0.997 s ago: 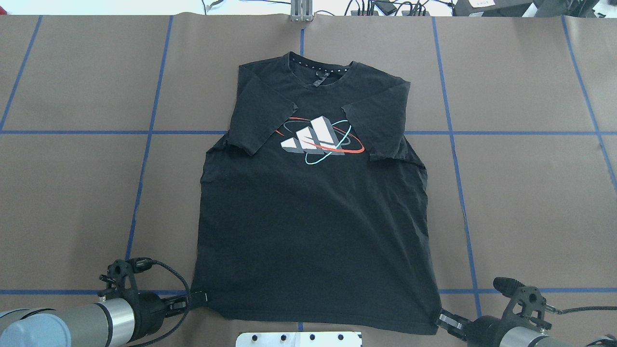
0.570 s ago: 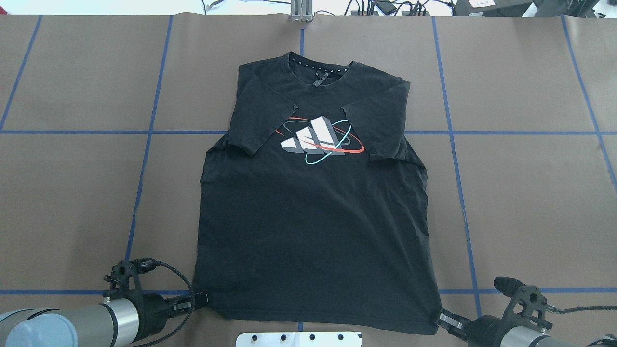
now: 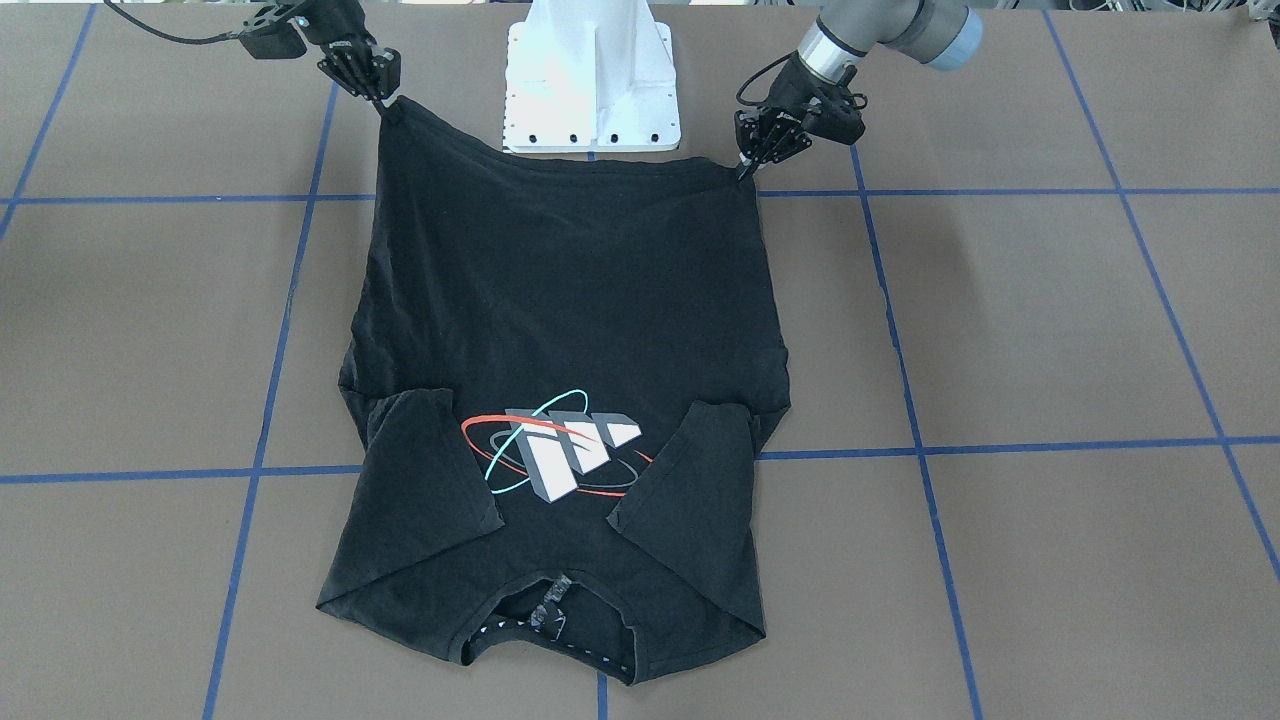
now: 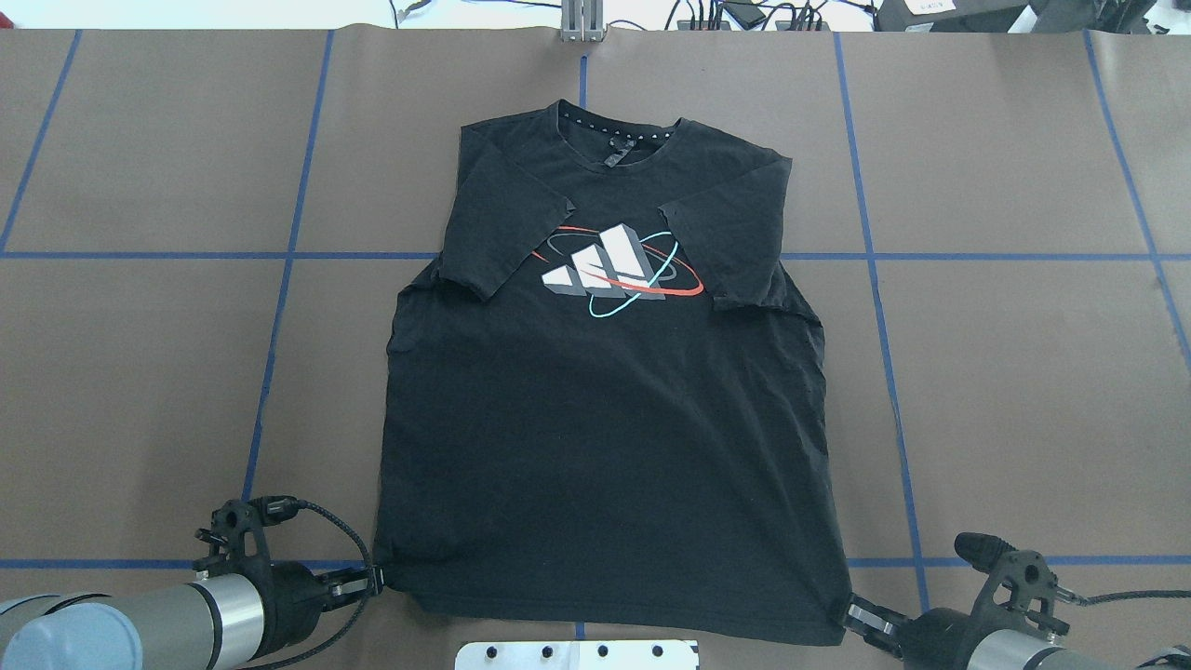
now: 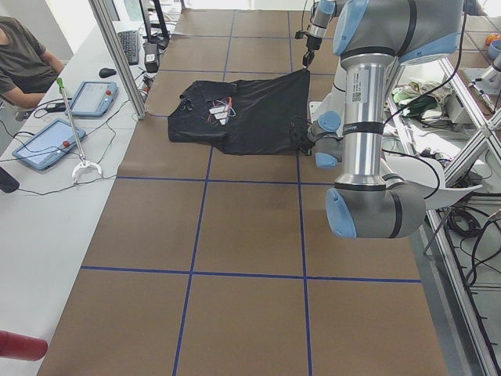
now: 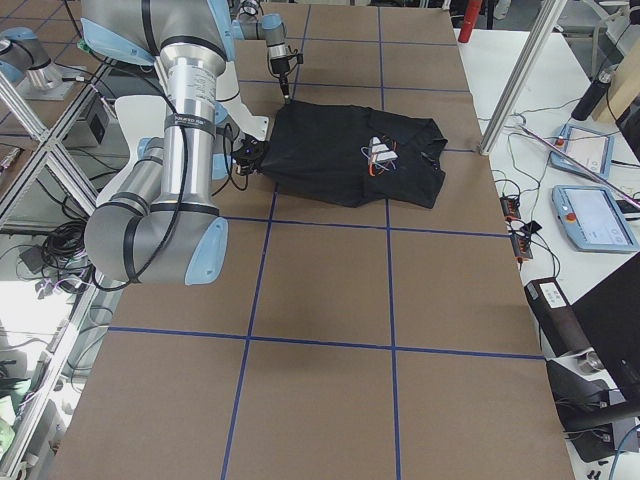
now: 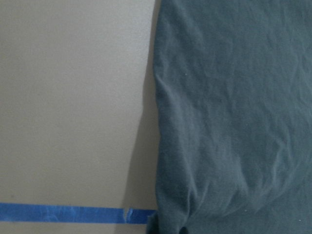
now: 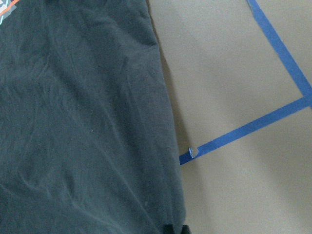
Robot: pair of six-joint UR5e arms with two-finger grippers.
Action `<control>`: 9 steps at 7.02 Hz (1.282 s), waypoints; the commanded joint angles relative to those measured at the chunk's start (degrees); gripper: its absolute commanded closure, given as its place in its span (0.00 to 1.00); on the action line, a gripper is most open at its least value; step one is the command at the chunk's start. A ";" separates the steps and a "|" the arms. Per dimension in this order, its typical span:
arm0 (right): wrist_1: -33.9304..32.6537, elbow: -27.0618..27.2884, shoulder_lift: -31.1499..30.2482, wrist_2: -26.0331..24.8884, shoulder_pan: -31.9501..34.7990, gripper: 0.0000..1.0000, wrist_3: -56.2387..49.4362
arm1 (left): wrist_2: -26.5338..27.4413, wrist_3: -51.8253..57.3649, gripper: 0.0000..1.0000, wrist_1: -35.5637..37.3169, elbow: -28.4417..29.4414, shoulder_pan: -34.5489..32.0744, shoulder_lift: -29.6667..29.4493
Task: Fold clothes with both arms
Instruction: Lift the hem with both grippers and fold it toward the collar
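Two hem corners of the limp, light black short-sleeved T-shirt (image 4: 605,419) are being pinched by the black left gripper (image 4: 372,582) and right gripper (image 4: 851,614); judged sound holds.

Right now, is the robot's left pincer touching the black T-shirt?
Touching. In the overhead view the left pincer meets the T-shirt at its near hem corner, with no gap. The front-facing view shows that corner drawn to a point.
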 commanded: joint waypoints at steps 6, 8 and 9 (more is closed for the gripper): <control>0.00 13.00 -12.85 5.07 4.46 1.00 -0.26 | -7.87 -0.26 1.00 5.43 -23.96 -2.55 6.13; -1.40 11.72 -6.66 26.50 24.33 1.00 -3.31 | -13.40 0.00 1.00 12.45 -22.33 -13.21 -2.52; -9.76 11.10 1.48 33.68 32.80 1.00 -7.86 | -19.53 0.70 1.00 19.11 -17.80 -20.86 -10.58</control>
